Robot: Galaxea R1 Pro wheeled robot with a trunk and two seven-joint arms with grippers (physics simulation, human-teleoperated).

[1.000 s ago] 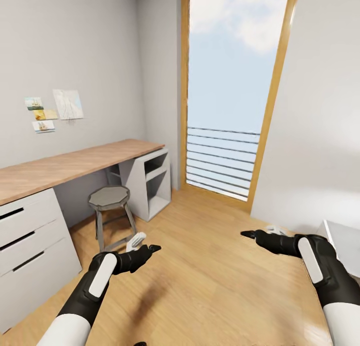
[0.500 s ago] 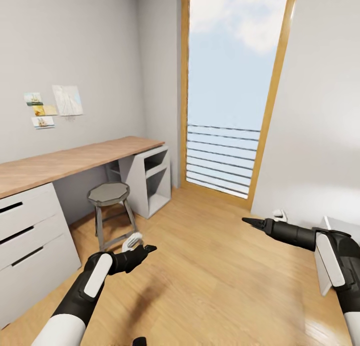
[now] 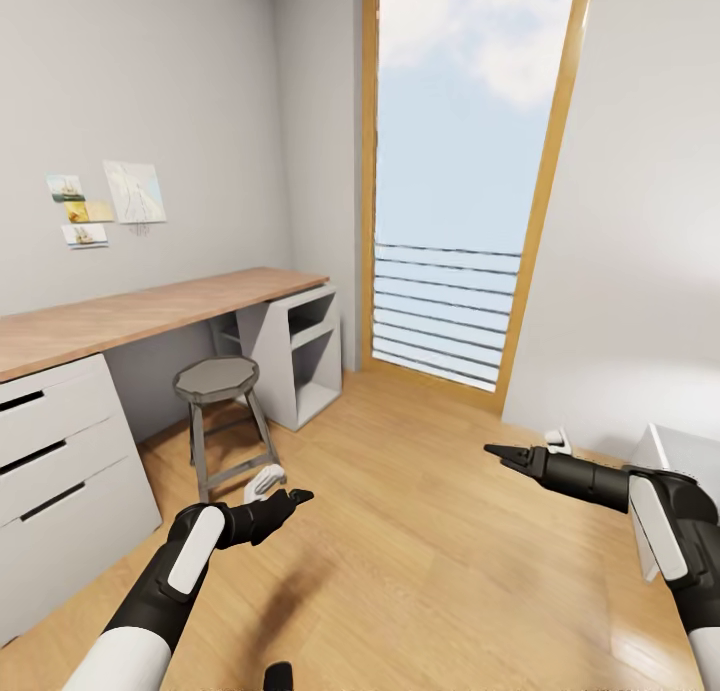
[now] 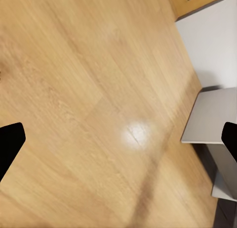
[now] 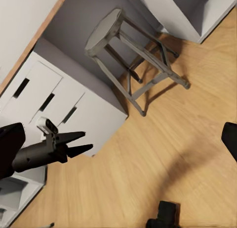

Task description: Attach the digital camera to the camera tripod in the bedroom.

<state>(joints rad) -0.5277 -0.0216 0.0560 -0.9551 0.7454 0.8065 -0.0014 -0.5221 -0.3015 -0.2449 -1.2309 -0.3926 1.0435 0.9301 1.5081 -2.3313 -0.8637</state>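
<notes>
The digital camera is out of view. I am in the bedroom, with pale grey walls and a light wood plank floor [image 3: 420, 551]. My left gripper [image 3: 288, 486] hangs open and empty over the floor near a stool; the right wrist view shows it [image 5: 81, 143] with its fingers apart. My right gripper [image 3: 520, 446] is stretched forward on the right, open and empty. A small black object [image 5: 165, 215] lies low by my base; I cannot tell what it is.
A long wooden desk [image 3: 150, 311] with white drawers [image 3: 50, 451] runs along the left wall, a grey octagonal stool [image 3: 217, 378] in front of it. A tall wood-framed window [image 3: 450, 221] is ahead. White furniture [image 3: 690, 461] stands at the right.
The whole view has shifted a little, so the camera moved. My right arm has shifted slightly. The left arm has barely moved.
</notes>
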